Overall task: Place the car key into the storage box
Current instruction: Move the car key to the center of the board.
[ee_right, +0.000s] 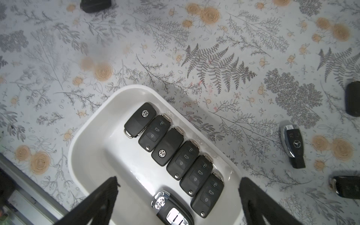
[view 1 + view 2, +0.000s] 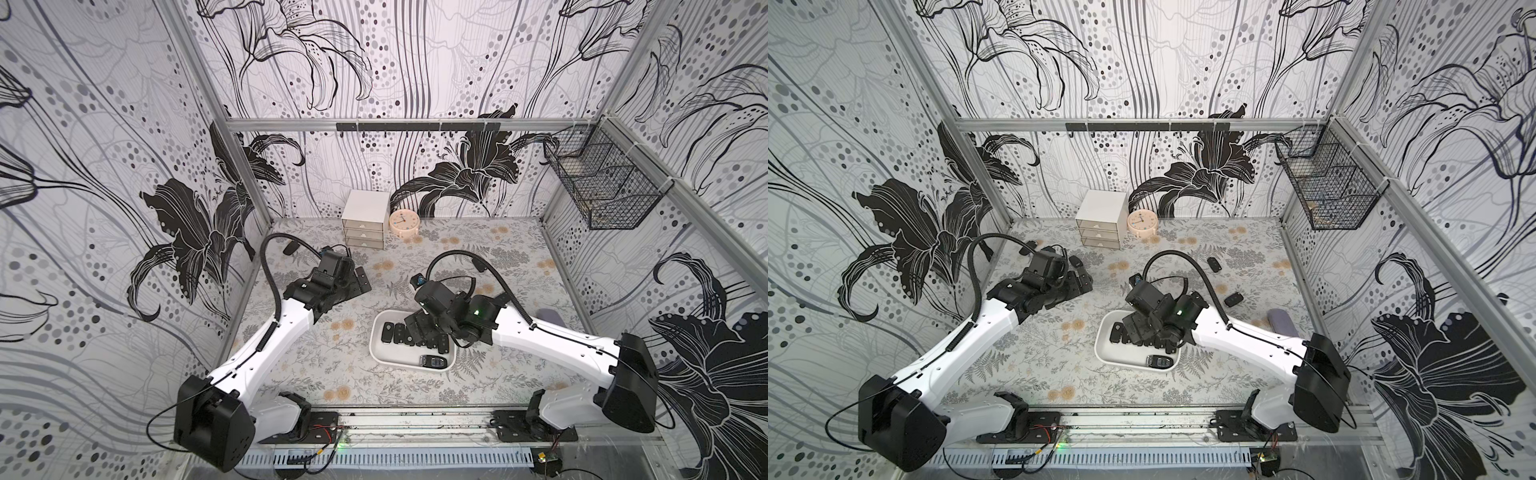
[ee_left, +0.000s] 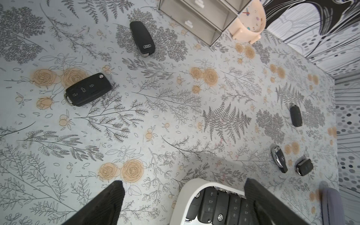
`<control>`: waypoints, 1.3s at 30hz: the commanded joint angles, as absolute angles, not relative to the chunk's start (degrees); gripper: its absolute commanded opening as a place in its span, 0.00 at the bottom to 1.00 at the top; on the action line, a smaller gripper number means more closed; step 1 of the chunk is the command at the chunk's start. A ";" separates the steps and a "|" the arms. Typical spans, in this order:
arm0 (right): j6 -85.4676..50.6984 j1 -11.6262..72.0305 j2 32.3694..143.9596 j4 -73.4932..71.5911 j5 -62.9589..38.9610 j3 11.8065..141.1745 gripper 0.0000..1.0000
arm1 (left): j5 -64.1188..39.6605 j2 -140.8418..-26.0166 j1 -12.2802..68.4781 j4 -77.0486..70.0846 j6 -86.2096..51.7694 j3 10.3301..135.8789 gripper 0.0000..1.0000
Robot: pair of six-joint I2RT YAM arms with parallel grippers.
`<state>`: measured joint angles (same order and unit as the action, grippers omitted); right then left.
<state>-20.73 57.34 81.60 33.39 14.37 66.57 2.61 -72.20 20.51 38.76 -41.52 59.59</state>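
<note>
Beneath the right arm's wrist, both top views showed that arm's fingers, and the same wrist covered part of the row of six black flip keys (image 1: 175, 155) lined up along one long wall of the shallow white plastic storage box (image 2: 388, 353). The right wrist view also showed the right gripper (image 1: 178, 181). Its two black fingers stood spread wide, gripping nothing, and hung above the box's interior. Below the gap between them, touching neither finger, lay the glossy black-and-silver car key (image 1: 172, 209). It was flat on the box's floor, just beside the nearest flip key of the row, and its far end was cut off by the picture's edge. It bore a four-ring badge on a chrome end and pale buttons on a dark face. The left gripper (image 3: 184, 184) hung off to one side of the box over the floral-printed table (image 2: 332, 374), its fingers likewise wide apart and empty. In its wrist view one finger blocked a corner of the box.
</note>
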 commanded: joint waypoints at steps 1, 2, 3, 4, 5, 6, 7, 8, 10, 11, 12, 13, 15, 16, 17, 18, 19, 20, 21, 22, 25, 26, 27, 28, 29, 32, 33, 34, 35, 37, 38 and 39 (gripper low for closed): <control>-23.59 56.71 81.21 31.63 17.31 68.55 1.00 | 3.56 -73.72 18.24 39.31 -39.44 62.50 0.99; -23.72 56.40 81.17 31.11 17.40 68.55 1.00 | 3.60 -74.25 17.63 39.29 -39.33 62.78 0.99; -23.81 56.02 81.05 30.39 17.40 68.48 1.00 | 3.60 -74.84 16.98 39.07 -39.12 63.00 0.99; -23.90 55.46 81.05 29.59 17.11 68.30 1.00 | 3.63 -75.57 16.39 38.94 -38.96 63.34 0.99; -23.99 54.98 80.95 29.04 16.85 68.08 1.00 | 3.67 -76.40 15.96 38.99 -38.85 63.74 0.99; -24.15 54.36 80.86 28.26 16.28 67.75 1.00 | 3.82 -77.36 15.44 39.02 -38.47 64.30 0.99; -24.32 53.58 80.78 27.46 15.65 67.45 1.00 | 4.02 -78.19 14.96 39.09 -38.19 64.92 0.99; -24.35 52.69 80.56 26.51 14.85 66.96 1.00 | 4.36 -79.14 14.46 39.52 -38.07 65.81 0.99; -24.35 50.66 80.27 25.19 13.34 66.29 1.00 | 4.48 -80.99 13.54 40.29 -38.39 67.58 1.00; -24.18 49.40 80.16 24.56 12.25 65.98 1.00 | 4.40 -81.80 13.28 40.51 -38.66 68.51 1.00; -23.81 48.13 79.99 23.90 11.21 65.60 1.00 | 4.23 -82.60 13.27 40.24 -38.67 69.28 1.00; -23.49 47.06 79.90 23.38 10.62 65.32 1.00 | 3.94 -83.39 13.26 40.02 -38.73 69.93 1.00; -23.07 44.57 79.94 22.72 9.10 64.86 1.00 | 3.21 -85.36 13.27 40.07 -39.62 72.05 1.00; -22.87 43.69 79.96 22.36 8.36 64.63 1.00 | 2.71 -86.20 13.27 40.16 -40.04 72.98 1.00; -22.70 42.53 80.06 21.74 7.57 64.34 1.00 | 2.40 -87.22 13.25 40.18 -40.52 73.91 1.00; -22.58 41.34 80.28 21.39 6.86 64.32 1.00 | 1.64 -88.12 13.27 39.93 -41.06 74.61 1.00; -22.41 40.43 80.54 21.28 6.31 64.35 1.00 | 0.83 -88.96 13.27 39.53 -41.56 75.08 0.99; -22.30 39.45 80.89 21.33 5.59 64.66 1.00 | 0.09 -89.72 13.26 39.01 -42.28 75.54 0.99; -22.03 38.45 81.33 21.44 5.01 64.94 1.00 | -0.38 -90.39 13.27 38.58 -42.82 76.03 0.99; -21.89 37.67 81.68 21.65 4.48 65.31 1.00 | -0.65 -91.20 13.23 38.26 -43.19 76.53 0.99; -21.36 35.33 82.09 21.30 2.73 65.32 1.00 | -0.56 -93.80 13.19 38.61 -43.59 78.84 0.99; -21.32 34.77 82.08 21.02 2.24 65.14 1.00 | -0.57 -94.67 13.24 38.91 -43.68 79.81 0.99; -21.22 34.34 82.07 20.88 1.82 64.98 1.00 | -0.44 -95.54 13.23 39.10 -43.64 80.73 0.99; -21.24 34.12 82.13 20.68 1.63 64.90 1.00 | -0.35 -96.38 13.24 39.24 -43.55 81.46 0.99; -21.24 33.95 82.18 20.50 1.33 64.84 1.00 | -0.12 -97.06 13.21 39.58 -43.52 82.41 0.99; -21.44 33.88 82.48 19.94 0.03 65.00 1.00 | 1.46 -99.46 12.73 40.85 -42.92 85.24 0.99; -21.53 33.90 82.68 19.78 -0.24 65.20 1.00 | 1.12 -100.24 12.59 41.05 -42.83 86.24 0.99; -21.56 33.90 82.83 19.74 -0.80 65.44 1.00 | 0.69 -101.01 12.25 41.13 -42.77 87.23 0.99; -21.64 33.93 83.04 19.55 -1.10 65.60 1.00 | 0.41 -101.69 12.24 41.09 -42.73 88.14 0.99; -21.84 33.93 83.40 19.34 -1.23 65.91 1.00 | 0.26 -102.90 12.19 41.13 -42.41 89.69 0.99; -21.77 33.93 83.49 19.34 -1.31 66.13 1.00 | 0.26 -103.47 12.05 41.13 -42.43 90.34 0.99; -21.73 33.92 83.54 19.36 -1.32 66.25 1.00 | 0.18 -103.99 11.98 41.00 -42.38 90.79 0.99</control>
<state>-22.68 33.98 82.85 20.45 -0.01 64.90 -0.03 -102.69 12.51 40.82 -42.78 88.60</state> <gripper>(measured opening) 0.999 0.993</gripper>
